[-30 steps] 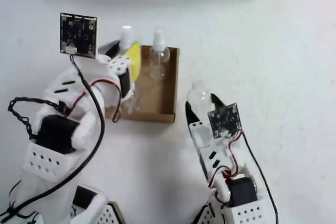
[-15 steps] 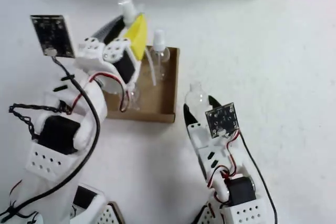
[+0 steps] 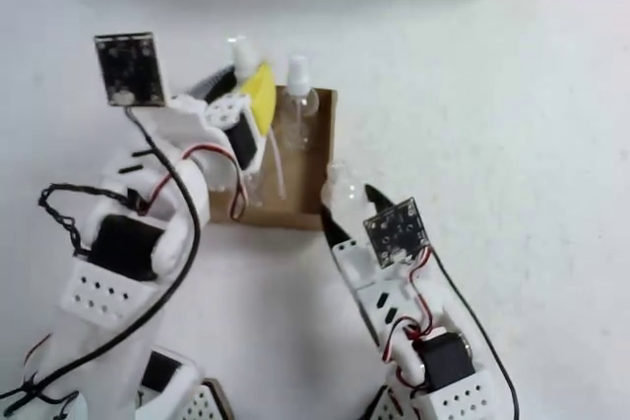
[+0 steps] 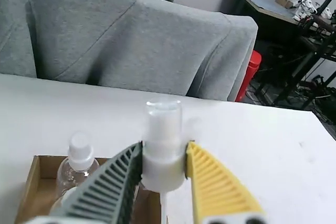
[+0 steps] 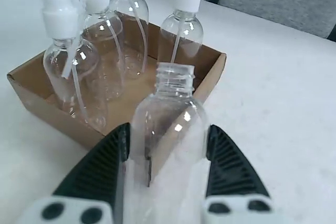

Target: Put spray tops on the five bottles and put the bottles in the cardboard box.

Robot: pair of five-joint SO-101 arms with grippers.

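Note:
My left gripper (image 3: 246, 81) is above the far end of the cardboard box (image 3: 313, 206), shut on a white spray top (image 3: 239, 52). In the left wrist view the spray top (image 4: 163, 129) is pinched between the grey and yellow fingers of the left gripper (image 4: 164, 153), its dip tube hanging down. My right gripper (image 3: 345, 206) is at the box's near right corner, shut on an uncapped clear bottle (image 3: 340, 187). The right wrist view has that open-necked bottle (image 5: 168, 103) upright between the black fingers of the right gripper (image 5: 168, 136). Several topped bottles (image 5: 181, 24) stand in the box (image 5: 47, 103).
A topped bottle (image 4: 79, 163) stands in the box below my left gripper. The white table (image 3: 492, 95) lies bare to the right of the box. Grey chairs (image 4: 131, 40) line the table's far edge.
My left gripper lifted the spray top out from over the box, then settled a little lower. My right gripper carried the uncapped bottle leftward to the box's corner.

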